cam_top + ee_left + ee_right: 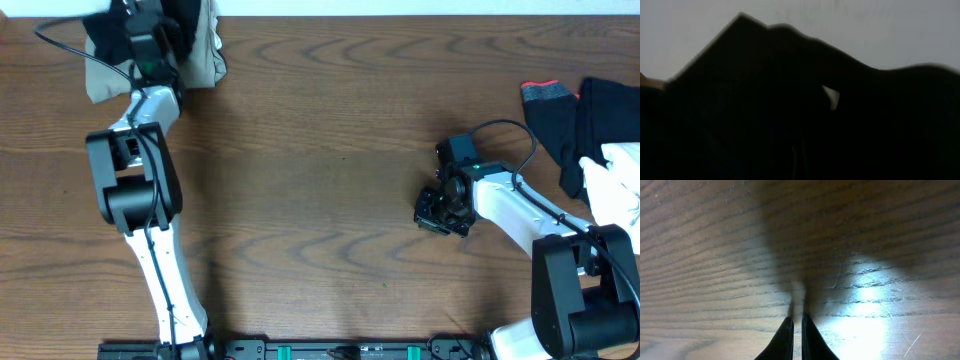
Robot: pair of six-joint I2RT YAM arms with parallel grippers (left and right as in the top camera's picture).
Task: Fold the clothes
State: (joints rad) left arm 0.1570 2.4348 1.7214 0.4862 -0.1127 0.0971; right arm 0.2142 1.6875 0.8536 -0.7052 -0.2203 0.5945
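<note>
A beige garment [203, 55] and a black garment [104, 40] lie bunched at the table's far left corner. My left gripper [150, 45] is raised over them. The left wrist view is filled by dark cloth [790, 115], which hides the fingers, so I cannot tell their state. My right gripper [432, 215] is right of centre, low over the bare wooden table [320, 150]. Its fingers [796, 317] are shut with only a hairline gap and nothing between them.
A second heap lies at the right edge: a black garment [605, 110], a dark piece with red trim [548, 98] and a white garment [625, 175]. Both arm bases stand at the front edge.
</note>
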